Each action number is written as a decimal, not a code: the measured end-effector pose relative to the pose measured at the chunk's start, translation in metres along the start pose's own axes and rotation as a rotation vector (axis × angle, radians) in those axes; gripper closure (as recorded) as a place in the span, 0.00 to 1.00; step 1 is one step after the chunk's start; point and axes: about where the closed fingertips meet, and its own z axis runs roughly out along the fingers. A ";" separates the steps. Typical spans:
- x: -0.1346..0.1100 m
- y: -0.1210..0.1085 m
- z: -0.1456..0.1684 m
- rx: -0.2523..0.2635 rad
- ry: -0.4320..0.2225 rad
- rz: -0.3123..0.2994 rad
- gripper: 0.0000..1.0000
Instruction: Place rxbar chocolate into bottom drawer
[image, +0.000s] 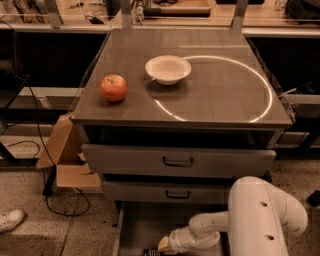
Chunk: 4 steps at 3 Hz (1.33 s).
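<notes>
Rxbar chocolate (151, 251): at the camera view's lower edge, inside the open bottom drawer (142, 222), at the gripper's tip.
Gripper (161, 246): low in that drawer; clamped or released, cannot tell.
Advice: release low, then lift straight out.

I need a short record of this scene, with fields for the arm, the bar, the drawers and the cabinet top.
arm: gripper low inside the bottom drawer
bottom drawer: pulled open
bar: rxbar chocolate at the gripper's tip, by the picture's lower edge
upper drawers: two, both closed
cabinet top: apple on the left, white bowl near the middle
</notes>
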 end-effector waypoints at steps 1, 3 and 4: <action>0.000 0.000 0.000 0.000 0.000 0.000 0.59; 0.000 0.000 0.000 0.000 0.000 0.000 0.12; 0.000 0.000 0.000 0.000 0.000 0.000 0.00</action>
